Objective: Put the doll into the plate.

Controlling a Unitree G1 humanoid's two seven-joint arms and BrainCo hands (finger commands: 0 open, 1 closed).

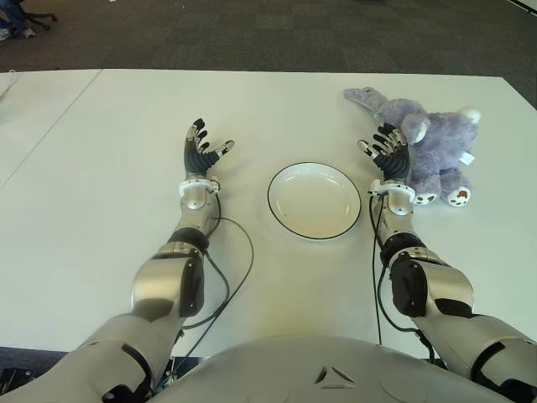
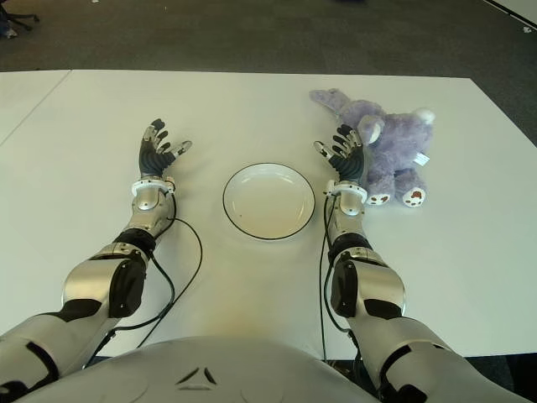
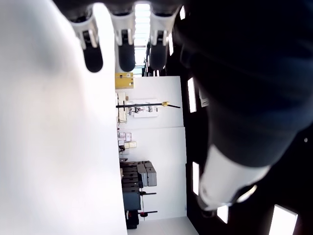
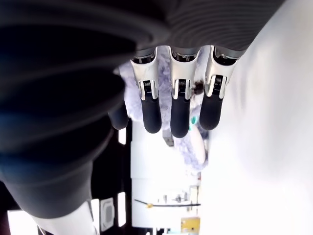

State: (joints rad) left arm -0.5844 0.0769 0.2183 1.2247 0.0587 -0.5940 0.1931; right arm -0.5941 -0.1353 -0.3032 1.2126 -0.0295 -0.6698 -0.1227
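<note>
A purple plush doll (image 1: 432, 147) lies on the white table (image 1: 101, 201) at the far right, its feet toward me. The white plate (image 1: 314, 200) with a dark rim sits in the middle, with nothing in it. My right hand (image 1: 388, 151) shows between plate and doll, just left of the doll, fingers straight and spread; in the right wrist view its fingers (image 4: 179, 105) reach toward the purple fur (image 4: 166, 68). My left hand (image 1: 201, 149) shows left of the plate, fingers spread, holding nothing.
Black cables (image 1: 220, 260) trail along both forearms over the table. The table's far edge meets dark carpet (image 1: 277, 34). A seam (image 1: 50, 126) splits the table at the left.
</note>
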